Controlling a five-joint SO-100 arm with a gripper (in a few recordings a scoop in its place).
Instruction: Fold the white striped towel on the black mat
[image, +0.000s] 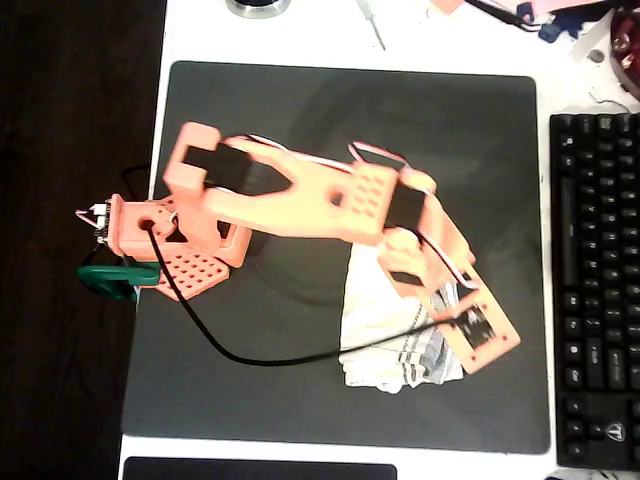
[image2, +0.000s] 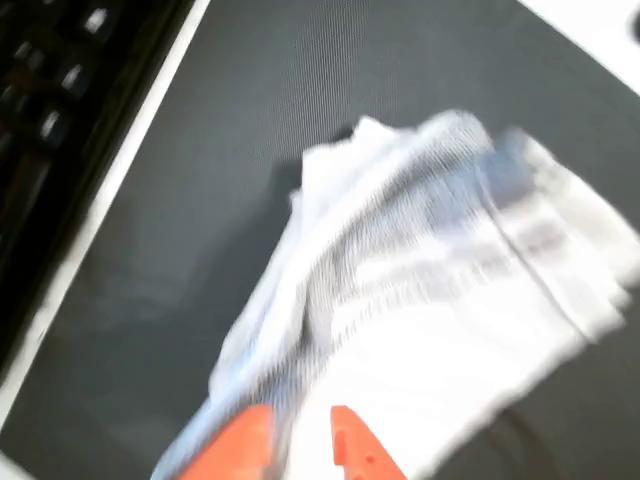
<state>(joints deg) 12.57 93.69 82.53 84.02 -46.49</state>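
white surface (image: 350, 45) is seen from overhead beneath the black mat (image: 300, 130), which covers most of the frame; a black keyboard (image: 595, 290) lies along the mat's right edge, just beside it, and a dark floor area is seen at the left. an orange arm (image: 300, 195) is mounted at the mat's left edge and is stretched rightward across the mat, with a black cable (image: 230, 355) trailing from its base over the mat to the wrist.

the white striped towel (image: 385, 340) is shown lying crumpled on the lower right part of the mat, partly covered by the arm's forearm; grey stripes are visible near its lower edge. the claw itself is hidden under the wrist in the overhead view.

in the wrist view, which is motion-blurred, the towel (image2: 430, 270) is seen bunched into loose folds on the mat (image2: 300, 90), with grey stripe bands across its upper right part. the claw (image2: 300, 440) is marked by two orange fingertips (image2: 245, 445) at the bottom edge, with towel cloth seen in the narrow gap between them; whether the cloth is actually pinched cannot be told. the keyboard (image2: 50, 110) is visible at the upper left, past the mat's edge.
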